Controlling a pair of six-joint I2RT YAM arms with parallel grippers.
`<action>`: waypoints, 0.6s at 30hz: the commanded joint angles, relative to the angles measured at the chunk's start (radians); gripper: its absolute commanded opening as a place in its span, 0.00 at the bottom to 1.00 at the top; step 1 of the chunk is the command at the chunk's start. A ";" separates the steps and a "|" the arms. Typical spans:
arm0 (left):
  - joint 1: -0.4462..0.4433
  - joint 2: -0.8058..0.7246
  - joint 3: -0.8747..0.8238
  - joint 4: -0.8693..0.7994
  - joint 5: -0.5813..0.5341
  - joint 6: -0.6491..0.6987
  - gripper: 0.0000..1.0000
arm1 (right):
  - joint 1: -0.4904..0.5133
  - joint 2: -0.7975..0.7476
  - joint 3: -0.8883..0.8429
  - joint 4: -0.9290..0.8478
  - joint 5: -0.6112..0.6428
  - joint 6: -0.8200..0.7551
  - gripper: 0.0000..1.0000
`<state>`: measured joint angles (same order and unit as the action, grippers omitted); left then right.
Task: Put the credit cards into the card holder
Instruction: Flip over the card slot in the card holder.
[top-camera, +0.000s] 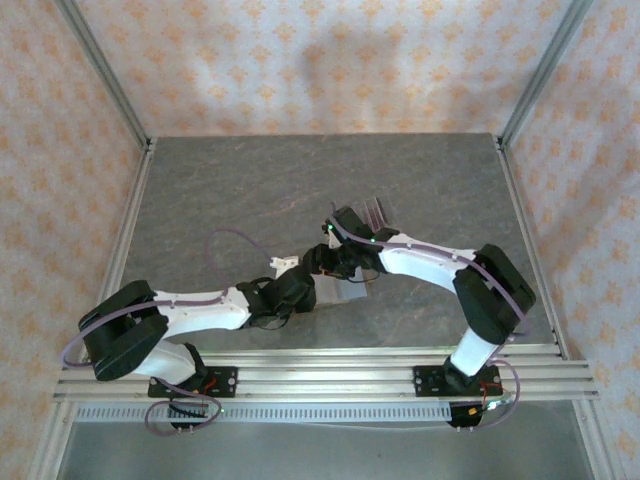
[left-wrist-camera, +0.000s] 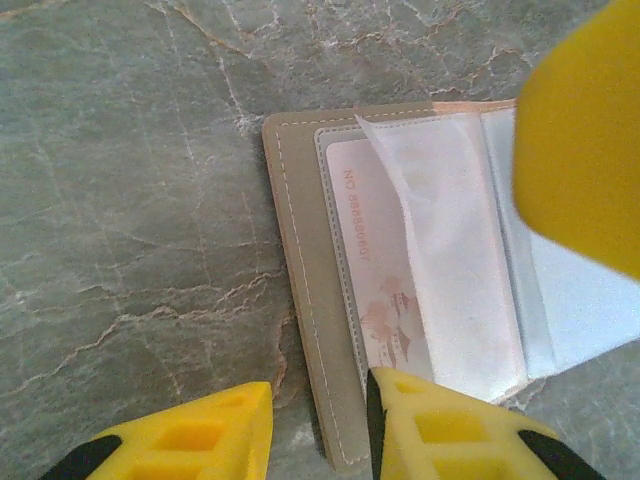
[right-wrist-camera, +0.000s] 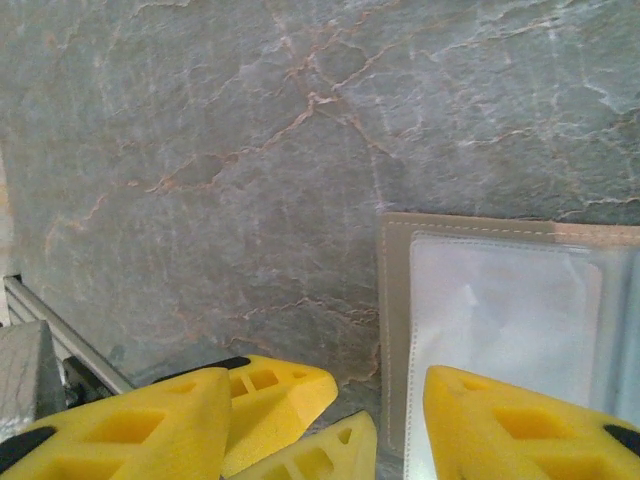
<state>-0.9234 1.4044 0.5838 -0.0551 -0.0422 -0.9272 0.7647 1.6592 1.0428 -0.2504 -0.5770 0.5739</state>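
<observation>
The card holder (left-wrist-camera: 300, 300) lies open and flat on the grey stone table, with a tan border and clear sleeves inside. A pale credit card (left-wrist-camera: 375, 260) with red print and a number sits in its left sleeve. My left gripper (left-wrist-camera: 320, 420) is open, its yellow fingers astride the holder's left edge, the right one over the sleeve. My right gripper (right-wrist-camera: 330, 420) is open too, one finger (right-wrist-camera: 520, 430) above the holder (right-wrist-camera: 395, 300). Its other finger stands beside the left gripper's fingers (right-wrist-camera: 285, 395). In the top view both grippers meet over the holder (top-camera: 345, 293).
A clear slotted rack (top-camera: 375, 212) stands just beyond the right gripper. An aluminium rail (top-camera: 330, 362) runs along the table's near edge and shows at the lower left of the right wrist view. Patterned walls close in the table.
</observation>
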 joint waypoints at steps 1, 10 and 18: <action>-0.011 -0.025 -0.043 -0.125 -0.010 -0.013 0.35 | -0.011 -0.093 0.063 0.027 -0.049 -0.029 0.55; -0.010 -0.126 0.028 -0.228 -0.028 0.047 0.53 | -0.053 -0.128 -0.015 -0.094 0.162 -0.091 0.26; 0.004 -0.036 0.148 -0.247 -0.022 0.105 0.57 | 0.014 0.006 -0.104 0.064 0.141 -0.031 0.07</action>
<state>-0.9230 1.3300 0.6971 -0.2584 -0.0387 -0.8612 0.7494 1.6344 0.9451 -0.2424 -0.4660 0.5266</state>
